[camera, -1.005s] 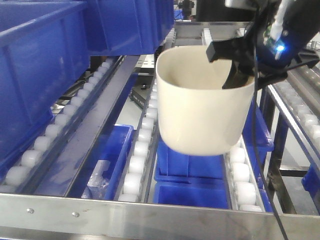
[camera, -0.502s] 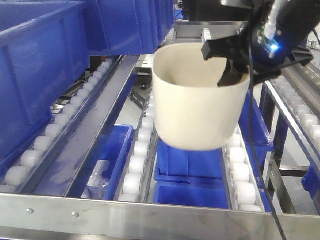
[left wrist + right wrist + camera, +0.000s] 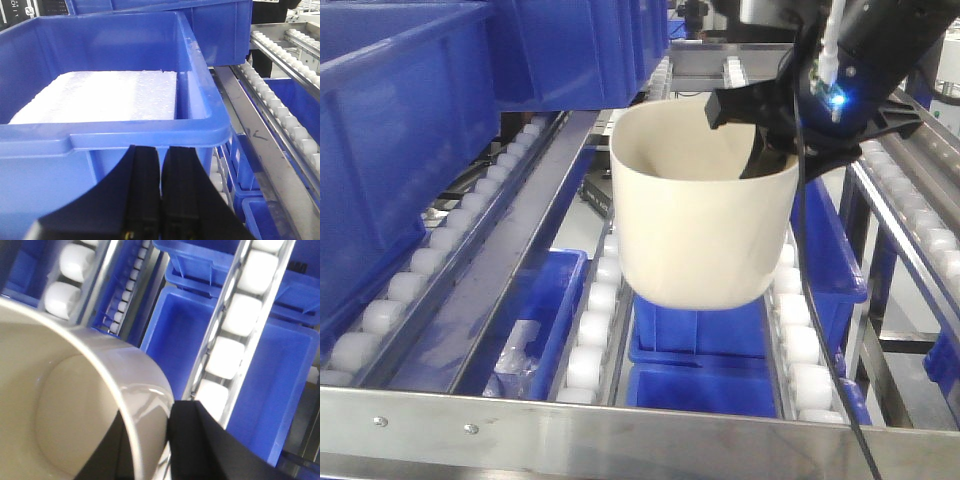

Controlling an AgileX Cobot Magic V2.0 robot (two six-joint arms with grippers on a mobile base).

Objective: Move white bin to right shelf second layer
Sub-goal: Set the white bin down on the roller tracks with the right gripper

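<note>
blue crates point(image 3: 410, 130) left | lower crates point(image 3: 700, 350) beneath rails | far background dim, perhaps machinery

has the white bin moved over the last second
Yes. In the front view the white bin, held by the right gripper, has drifted left: its right edge now sits further from the steel upright behind it.

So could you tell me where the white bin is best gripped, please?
On its thin rim, coming from above. The white bin has no handles and smooth tapering walls, so the right tool pinches the far-right rim, one finger outside, one inside.
</note>
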